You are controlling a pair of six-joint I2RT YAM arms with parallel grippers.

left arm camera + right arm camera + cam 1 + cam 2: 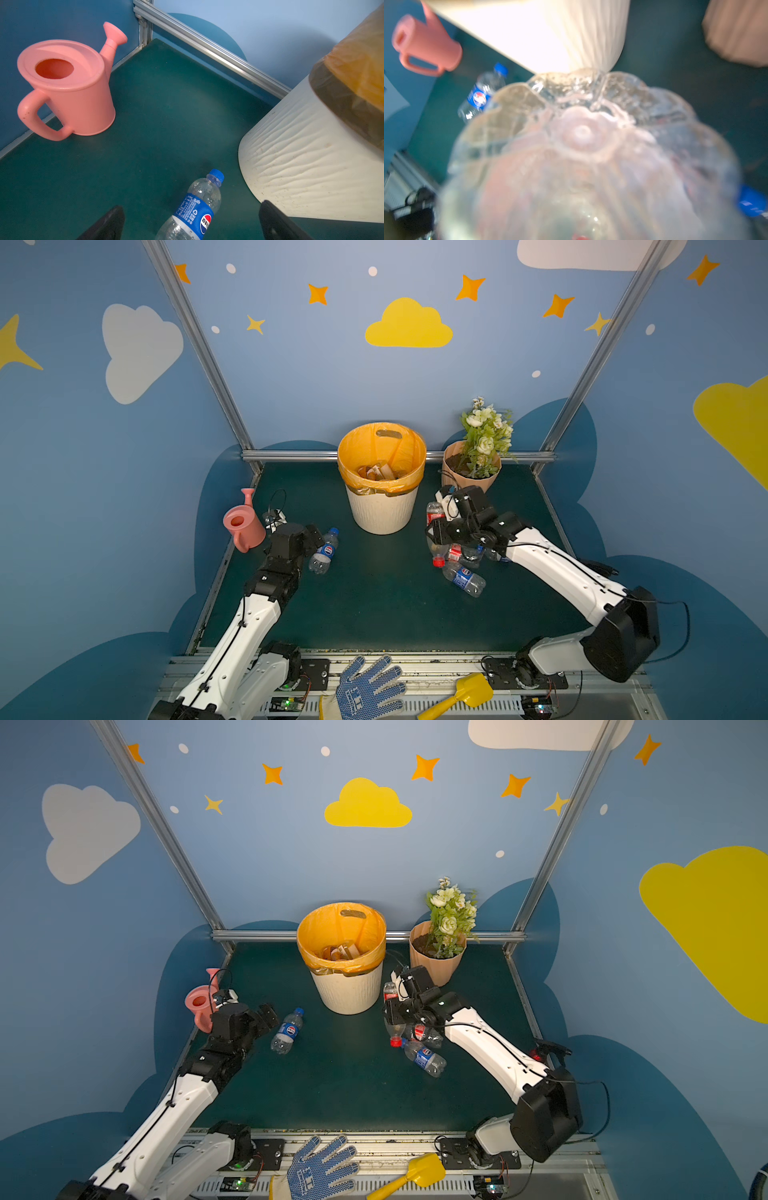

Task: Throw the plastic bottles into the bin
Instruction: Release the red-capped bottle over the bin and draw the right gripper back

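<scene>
We log the left gripper (268, 1014) spread open, a blue-cap bottle (287, 1031) lying just beside its tips and left of the bin (381, 510), while the right gripper (435, 531) clasps a red-label bottle (434, 512) near the bin's right side, above other bottles (464, 580).

I count one round cream-white ribbed bin with an orange liner (382, 514), one pink plastic watering can (245, 526), one peach ribbed flowerpot (492, 482), one blue-dotted fabric glove (368, 691) and one yellow plastic scoop (471, 691). Of clear plastic bottles (324, 551) outside the bin, I count three blue-labelled and at least two red-labelled. The heap overlaps, so I can't settle it.
</scene>
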